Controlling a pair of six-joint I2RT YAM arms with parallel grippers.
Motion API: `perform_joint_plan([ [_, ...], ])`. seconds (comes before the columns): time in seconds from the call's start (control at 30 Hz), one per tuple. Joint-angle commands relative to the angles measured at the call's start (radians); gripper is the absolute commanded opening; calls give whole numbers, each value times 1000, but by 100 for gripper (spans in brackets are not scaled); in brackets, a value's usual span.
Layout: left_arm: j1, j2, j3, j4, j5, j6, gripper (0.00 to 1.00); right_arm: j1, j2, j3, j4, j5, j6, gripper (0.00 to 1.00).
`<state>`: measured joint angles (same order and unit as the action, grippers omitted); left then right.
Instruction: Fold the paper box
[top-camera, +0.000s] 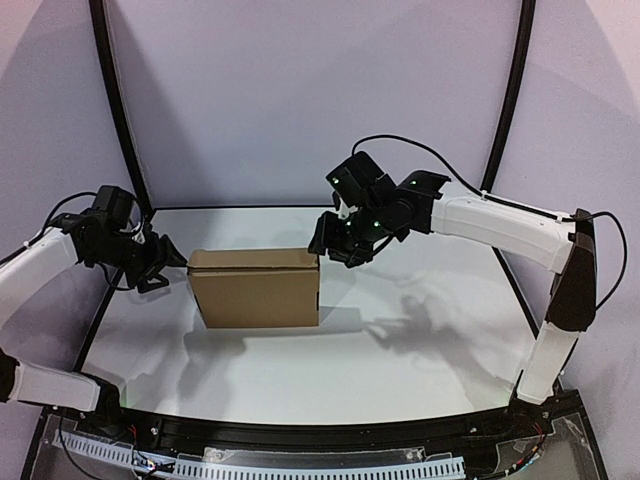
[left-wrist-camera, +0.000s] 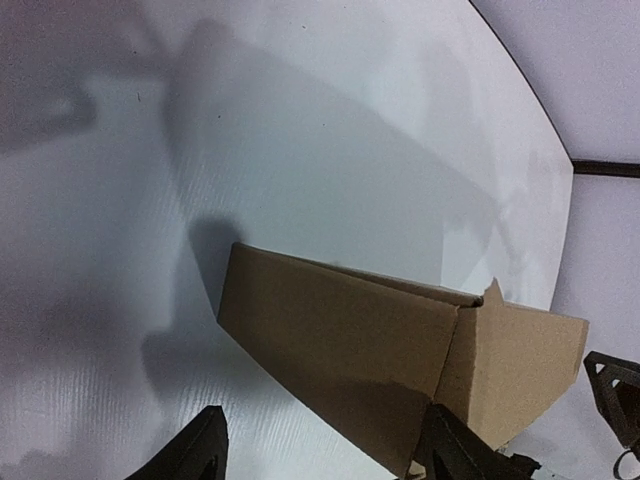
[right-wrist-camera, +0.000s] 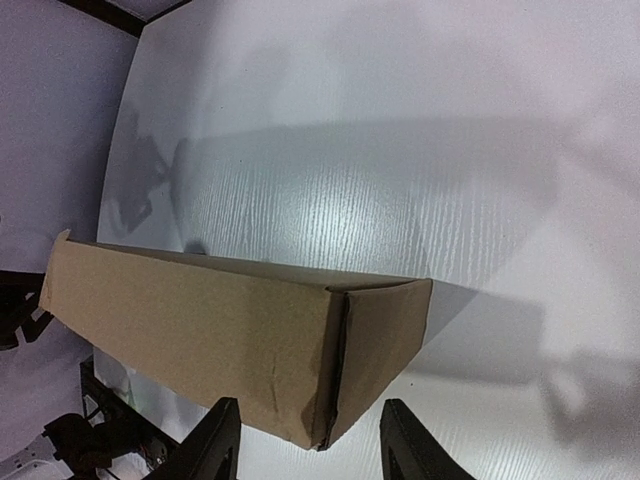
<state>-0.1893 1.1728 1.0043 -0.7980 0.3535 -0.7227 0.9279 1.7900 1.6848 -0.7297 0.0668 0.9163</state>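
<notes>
1. The paper box — a plain brown cardboard oblong, already folded into shape — stands on the tabletop a little left of centre. Its long axis runs left to right across the two arms.
2. At its left end a small pointed tab pokes above the top edge. I judge that end is not fully tucked.
3. The black left gripper sits just beside that left end with its fingers spread, pinching nothing. The box lies straight ahead of it.
4. The black right gripper hangs at the far top corner of the right end. Its fingers are also spread, one on either side of the end, without clamping.
5. Neither arm is clearly nearer — each faces its own end.
6. The white, faintly grained tabletop carries the box. Pale lilac walls and curved black poles enclose it.
</notes>
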Motion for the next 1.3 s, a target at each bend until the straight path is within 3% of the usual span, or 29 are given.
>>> perform_joint_plan([
  [0.0,20,-48,-20,68,75,-28,68,-4,16,-10,34,-11,12,50],
  [0.2,46,-91,20,65,49,-32,68,-4,36,-13,34,-28,21,50],
  [0.57,47,-48,-44,161,187,-30,66,-5,61,-10,29,-28,30,49],
  [0.87,47,-7,-105,210,234,-28,50,-6,73,-6,10,-26,36,49],
  [1.27,47,17,-153,197,252,-15,20,-5,76,-21,2,-23,53,48],
])
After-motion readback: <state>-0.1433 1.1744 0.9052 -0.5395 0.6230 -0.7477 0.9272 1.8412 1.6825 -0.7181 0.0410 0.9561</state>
